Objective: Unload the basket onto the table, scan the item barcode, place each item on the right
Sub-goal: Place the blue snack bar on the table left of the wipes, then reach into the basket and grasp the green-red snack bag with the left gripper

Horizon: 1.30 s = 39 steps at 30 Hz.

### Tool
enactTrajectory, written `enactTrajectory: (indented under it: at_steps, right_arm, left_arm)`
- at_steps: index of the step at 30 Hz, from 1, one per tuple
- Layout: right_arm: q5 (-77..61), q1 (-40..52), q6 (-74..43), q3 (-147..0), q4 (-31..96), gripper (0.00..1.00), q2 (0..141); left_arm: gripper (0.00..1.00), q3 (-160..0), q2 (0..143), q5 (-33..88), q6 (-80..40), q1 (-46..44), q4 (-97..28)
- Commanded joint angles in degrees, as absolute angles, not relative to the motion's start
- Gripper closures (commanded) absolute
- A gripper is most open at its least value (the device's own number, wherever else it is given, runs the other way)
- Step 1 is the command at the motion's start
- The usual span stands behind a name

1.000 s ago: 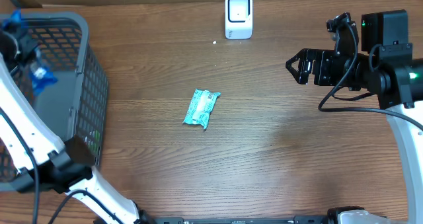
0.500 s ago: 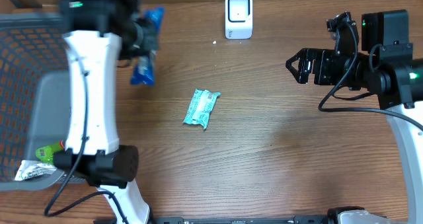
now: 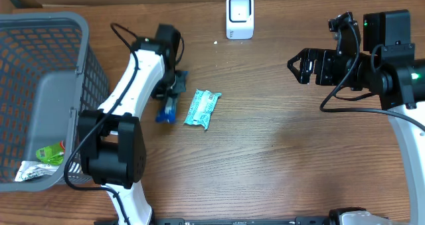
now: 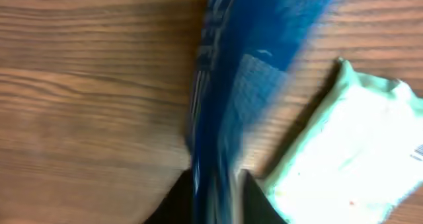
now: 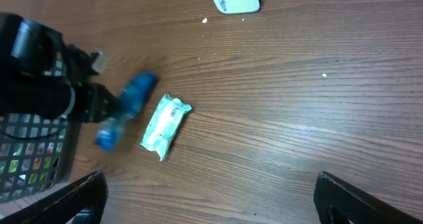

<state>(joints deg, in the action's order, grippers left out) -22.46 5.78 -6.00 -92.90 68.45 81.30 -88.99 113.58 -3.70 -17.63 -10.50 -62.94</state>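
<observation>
Two packets out now: I'm swinging the blue packet [image 3: 167,109], pinched in my left gripper [image 4: 215,191], from basket [image 3: 66,19] down beside the teal packet [image 3: 202,109], scanner [image 3: 240,16] still well off; right gripper's [image 3: 300,66] idling wide open.

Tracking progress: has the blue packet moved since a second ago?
Yes. The blue packet went right from over the basket to beside the teal packet, left of it.
</observation>
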Motion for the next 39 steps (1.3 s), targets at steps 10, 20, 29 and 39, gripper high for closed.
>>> enactTrajectory:
  at_steps: [10, 20, 29, 39]
  right_arm:
    - [-22.35, 6.04, -5.93, -94.15, 68.03, 0.00, 81.19]
    - [-22.35, 6.04, -5.93, -94.15, 68.86, 0.00, 81.19]
    - [-22.37, 6.04, -5.93, -94.15, 69.65, 0.00, 81.19]
    - [-22.35, 6.04, -5.93, -94.15, 69.78, 0.00, 81.19]
  left_arm:
    - [0.20, -102.41, 112.68, -3.60, -16.75, -9.65, -71.90]
    - [0.19, -145.29, 112.38, -11.73, -16.84, -4.38, -93.56]
    - [0.26, -148.83, 107.98, -3.97, -17.56, 13.67, -96.82]
    - [0.32, -129.05, 101.43, -1.15, -24.38, 34.70, -96.82]
